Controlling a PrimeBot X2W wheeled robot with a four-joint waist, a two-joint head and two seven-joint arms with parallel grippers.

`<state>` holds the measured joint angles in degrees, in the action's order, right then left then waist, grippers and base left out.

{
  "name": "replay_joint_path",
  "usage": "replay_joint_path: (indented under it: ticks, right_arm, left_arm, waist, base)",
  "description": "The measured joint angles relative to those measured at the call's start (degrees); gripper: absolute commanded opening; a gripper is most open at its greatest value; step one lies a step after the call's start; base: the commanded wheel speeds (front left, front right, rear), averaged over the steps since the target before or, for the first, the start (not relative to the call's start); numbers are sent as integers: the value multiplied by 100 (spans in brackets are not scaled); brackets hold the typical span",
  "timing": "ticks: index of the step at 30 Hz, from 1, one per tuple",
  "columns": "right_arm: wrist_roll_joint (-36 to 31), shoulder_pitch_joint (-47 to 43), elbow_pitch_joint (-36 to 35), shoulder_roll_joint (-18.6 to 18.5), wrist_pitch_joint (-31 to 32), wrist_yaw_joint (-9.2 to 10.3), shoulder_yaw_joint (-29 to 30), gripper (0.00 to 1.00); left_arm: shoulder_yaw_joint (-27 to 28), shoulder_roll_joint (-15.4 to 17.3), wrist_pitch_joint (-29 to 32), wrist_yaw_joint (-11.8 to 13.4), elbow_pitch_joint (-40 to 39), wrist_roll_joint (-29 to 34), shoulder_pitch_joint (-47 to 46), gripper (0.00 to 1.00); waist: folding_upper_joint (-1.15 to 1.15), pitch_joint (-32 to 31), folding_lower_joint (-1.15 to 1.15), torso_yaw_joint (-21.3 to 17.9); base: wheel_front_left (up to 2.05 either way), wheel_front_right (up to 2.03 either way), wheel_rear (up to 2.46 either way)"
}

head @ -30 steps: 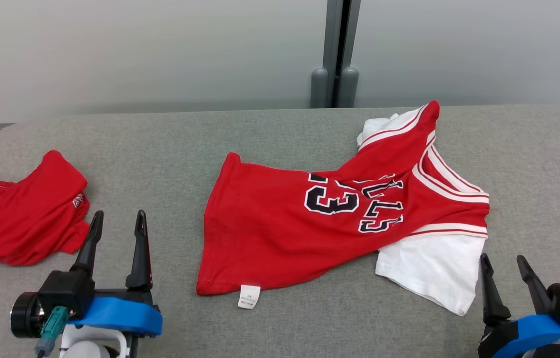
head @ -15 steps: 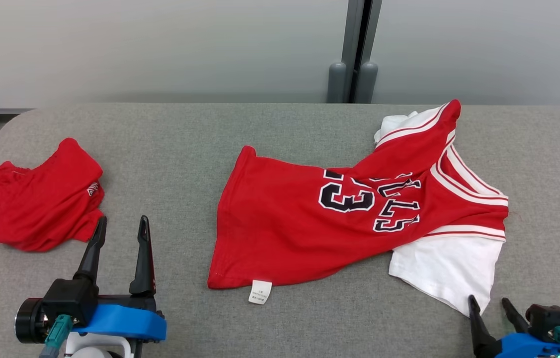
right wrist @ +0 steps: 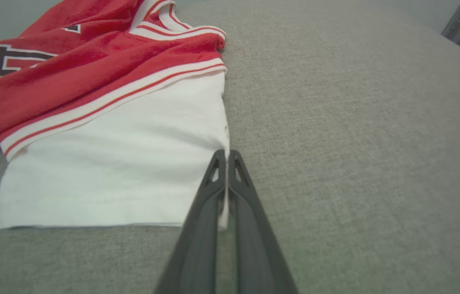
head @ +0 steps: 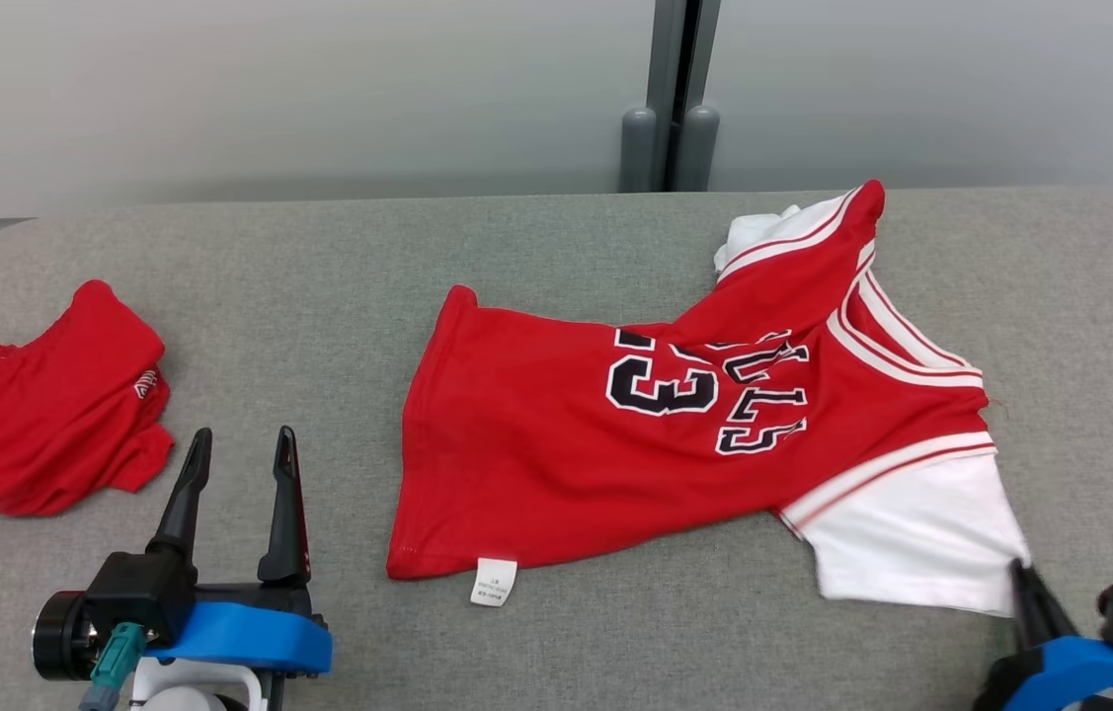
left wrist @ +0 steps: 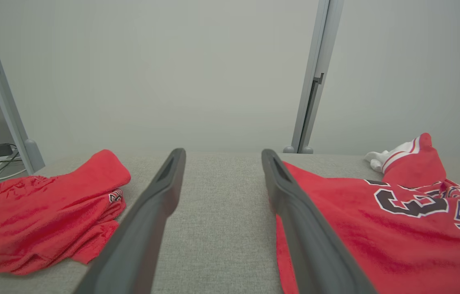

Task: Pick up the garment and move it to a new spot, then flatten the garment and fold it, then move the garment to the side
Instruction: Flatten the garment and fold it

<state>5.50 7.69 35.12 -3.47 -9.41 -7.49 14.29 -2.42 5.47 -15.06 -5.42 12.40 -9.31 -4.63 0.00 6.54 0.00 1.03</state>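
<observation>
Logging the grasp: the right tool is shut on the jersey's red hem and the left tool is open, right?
No. The right tool is shut on the white sleeve of the jersey, not its red hem; the right wrist view shows it. The left tool is open.

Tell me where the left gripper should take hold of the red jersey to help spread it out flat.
Probably the near hem corner of the jersey, approached low from the left, where the left gripper waits open. That corner lies flat and free beside the care label, at the far end from the white sleeve that the right gripper pinches, so both grips could pull the cloth taut.
</observation>
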Motion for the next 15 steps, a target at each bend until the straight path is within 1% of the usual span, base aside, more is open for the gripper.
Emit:
replay_joint_path:
  ticks: [3, 8, 9, 10, 15]
  right_arm:
    - [-45, -67, -170, -114, 4, 0, 260, 0]
    - [-148, -240, -477, -191, 175, 0, 542, 0]
    - [-163, -260, -532, -191, 188, 0, 558, 38]
    - [-167, -277, -600, -178, 203, 0, 560, 100]
    - [-219, -323, -1043, -70, 167, 0, 499, 100]
  left_arm:
    - [32, -26, 0, -27, 25, 35, -2, 100]
    - [76, -62, 0, -82, 57, 86, -18, 100]
    - [88, -70, 0, -87, 62, 89, -18, 100]
    - [99, -75, 0, -97, 68, 93, -18, 100]
    - [154, -100, 0, -121, 113, 129, -14, 100]
  waist:
    - [0, -15, 0, -46]
    - [0, -27, 1, -76]
    - [0, -29, 0, -82]
    - [0, -33, 0, -87]
    - [0, -83, 0, -113]
  base:
    - [0, 0, 0]
    - [0, 0, 0]
    - [0, 0, 0]
    - [0, 0, 0]
    - [0, 0, 0]
